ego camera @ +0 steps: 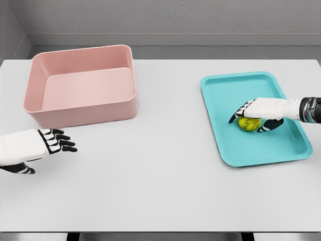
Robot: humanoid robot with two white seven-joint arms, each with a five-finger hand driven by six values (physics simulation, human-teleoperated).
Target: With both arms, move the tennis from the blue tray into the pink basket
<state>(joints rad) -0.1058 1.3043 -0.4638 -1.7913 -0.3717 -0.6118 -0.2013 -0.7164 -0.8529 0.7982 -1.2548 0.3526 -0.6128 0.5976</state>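
Observation:
A yellow-green tennis ball [248, 124] lies on the blue tray [235, 88] at the right of the table. My right hand [253, 118] reaches in from the right edge and its fingers curl over and around the ball, thumb below it. The ball still sits on the tray floor. The pink basket [83, 108] stands at the back left with nothing visible inside. My left hand [55, 141] hovers low over the table in front of the basket, its fingers stretched out and holding nothing.
The white table [160, 175] spreads wide between basket and tray. Its front edge runs along the bottom of the view, and a grey wall stands behind the table.

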